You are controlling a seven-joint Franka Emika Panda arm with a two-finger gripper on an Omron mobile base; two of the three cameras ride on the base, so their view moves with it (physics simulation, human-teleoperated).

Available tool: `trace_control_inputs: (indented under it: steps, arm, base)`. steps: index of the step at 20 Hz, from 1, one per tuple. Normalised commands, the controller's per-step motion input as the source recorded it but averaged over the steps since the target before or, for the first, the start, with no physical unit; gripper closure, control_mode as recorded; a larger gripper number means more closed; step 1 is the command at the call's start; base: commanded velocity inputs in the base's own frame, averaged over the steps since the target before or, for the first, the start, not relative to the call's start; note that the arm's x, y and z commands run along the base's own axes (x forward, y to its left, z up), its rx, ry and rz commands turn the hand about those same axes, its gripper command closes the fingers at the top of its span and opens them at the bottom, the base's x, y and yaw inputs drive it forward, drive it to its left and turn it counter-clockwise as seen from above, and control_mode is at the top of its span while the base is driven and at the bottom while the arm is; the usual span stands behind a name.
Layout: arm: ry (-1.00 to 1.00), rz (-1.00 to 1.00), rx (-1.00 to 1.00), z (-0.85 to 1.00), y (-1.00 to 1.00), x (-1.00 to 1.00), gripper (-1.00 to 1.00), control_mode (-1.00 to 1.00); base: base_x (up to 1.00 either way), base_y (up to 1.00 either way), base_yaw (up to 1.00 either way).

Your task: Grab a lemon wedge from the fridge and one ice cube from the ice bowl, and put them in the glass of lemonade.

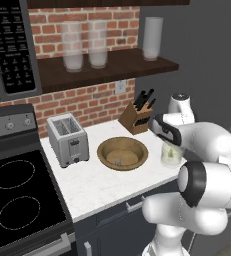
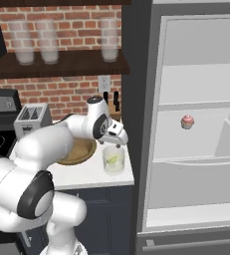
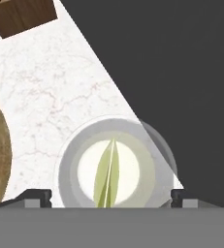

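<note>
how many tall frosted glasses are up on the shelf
3: two side by side at the left, one alone at the right end of the wooden shelf.

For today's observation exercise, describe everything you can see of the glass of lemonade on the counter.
The glass of lemonade is a short clear tumbler holding pale liquid, upright near the white counter's front corner, beside the wooden ice bowl and apart from it. A yellow-green lemon wedge sits inside it. The gripper hangs directly above, its jaws open and narrower than the rim, not touching it.
</note>
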Motion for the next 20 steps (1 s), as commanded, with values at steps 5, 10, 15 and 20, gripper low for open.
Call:
trace_control_inputs:
  steps: [5,10,15,20]
  arm:
    - [-0.11,0.01,0.02,0.16,0.00,-0.26,-1.00,-1.00]
    - [-0.11,0.01,0.02,0.15,0.00,-0.22,-1.00,-1.00]
    - [-0.11,0.04,0.04,0.22,0.00,-0.26,-1.00,-1.00]
    - [-0.06,0.11,0.03,0.28,0.20,-0.27,-1.00,-1.00]
  base:
    - [0.00,0.00,0.00]
    - [0.00,0.00,0.00]
    - [0.00,0.00,0.00]
    - [0.00,0.00,0.00]
